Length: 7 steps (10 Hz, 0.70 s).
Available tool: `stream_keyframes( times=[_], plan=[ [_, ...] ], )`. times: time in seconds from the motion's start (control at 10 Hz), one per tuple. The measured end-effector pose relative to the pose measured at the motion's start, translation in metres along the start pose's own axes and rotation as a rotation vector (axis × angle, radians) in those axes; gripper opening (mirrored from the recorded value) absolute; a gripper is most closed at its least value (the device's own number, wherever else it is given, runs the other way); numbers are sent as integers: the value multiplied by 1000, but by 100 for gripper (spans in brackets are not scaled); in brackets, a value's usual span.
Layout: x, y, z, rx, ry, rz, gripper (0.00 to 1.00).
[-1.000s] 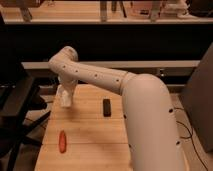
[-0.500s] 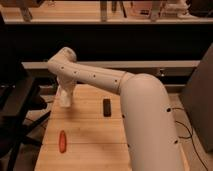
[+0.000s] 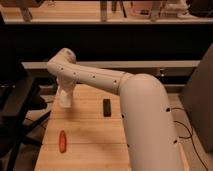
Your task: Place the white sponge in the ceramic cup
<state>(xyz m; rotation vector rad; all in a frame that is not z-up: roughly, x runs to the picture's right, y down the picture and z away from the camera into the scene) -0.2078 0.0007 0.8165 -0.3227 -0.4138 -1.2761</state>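
My white arm reaches from the lower right across the wooden table to its far left part. My gripper hangs down from the wrist there, well above the tabletop. I cannot make out the white sponge or the ceramic cup as separate things. They may be hidden at or behind the gripper's white end.
A small black rectangular bar lies on the table right of the gripper. A red-orange oblong object lies nearer the front left. A black chair stands left of the table. A dark shelf unit stands behind it.
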Motion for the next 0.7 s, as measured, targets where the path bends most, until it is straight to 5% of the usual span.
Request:
stream_keyframes(
  times=[0.7],
  plan=[
    [0,1,5,5,14,-13,80]
  ],
)
